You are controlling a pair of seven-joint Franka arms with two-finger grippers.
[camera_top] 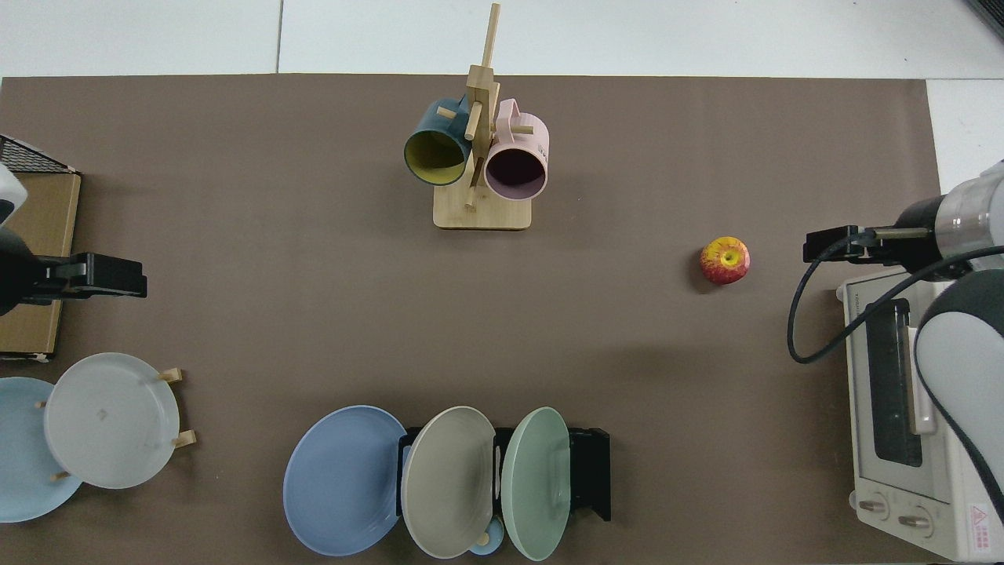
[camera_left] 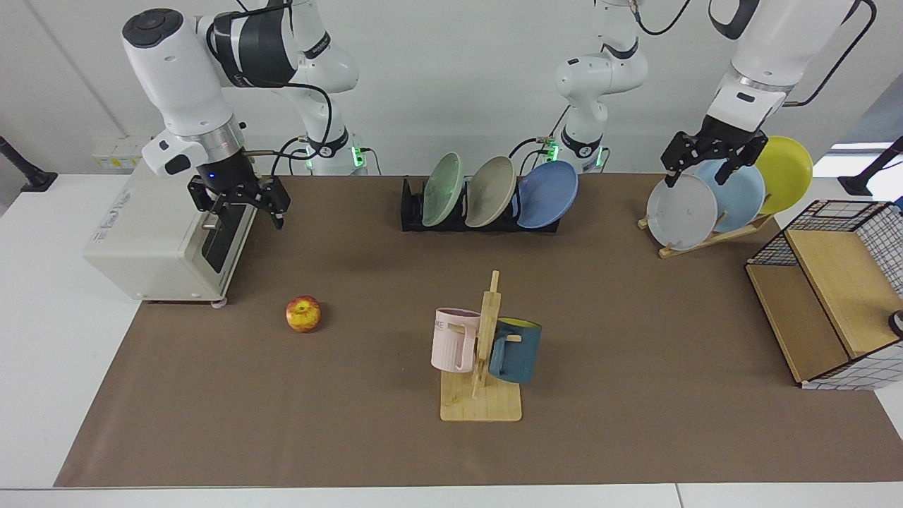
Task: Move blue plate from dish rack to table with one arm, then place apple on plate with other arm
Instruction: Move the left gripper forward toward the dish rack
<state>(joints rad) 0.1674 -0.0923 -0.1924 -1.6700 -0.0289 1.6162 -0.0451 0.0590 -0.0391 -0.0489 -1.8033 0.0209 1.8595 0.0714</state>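
Note:
The blue plate (camera_left: 549, 194) (camera_top: 341, 479) leans in the end slot of the black dish rack (camera_left: 411, 212) (camera_top: 592, 471), beside a beige and a green plate. The apple (camera_left: 303, 314) (camera_top: 725, 260) lies on the brown mat of the table (camera_left: 635, 395). My right gripper (camera_left: 245, 215) (camera_top: 816, 245) hangs open and empty in front of the toaster oven, behind the apple and apart from it. My left gripper (camera_left: 698, 180) (camera_top: 118, 276) hovers open and empty over the wooden plate stand, well to the side of the dish rack.
A white toaster oven (camera_left: 162, 240) stands at one end of the mat. A mug tree (camera_left: 483, 353) with a pink and a dark blue mug stands mid-table. The slanted wooden stand (camera_left: 705, 236) holds grey, sky-blue and yellow plates. A wire-and-wood shelf (camera_left: 825, 310) sits beyond it.

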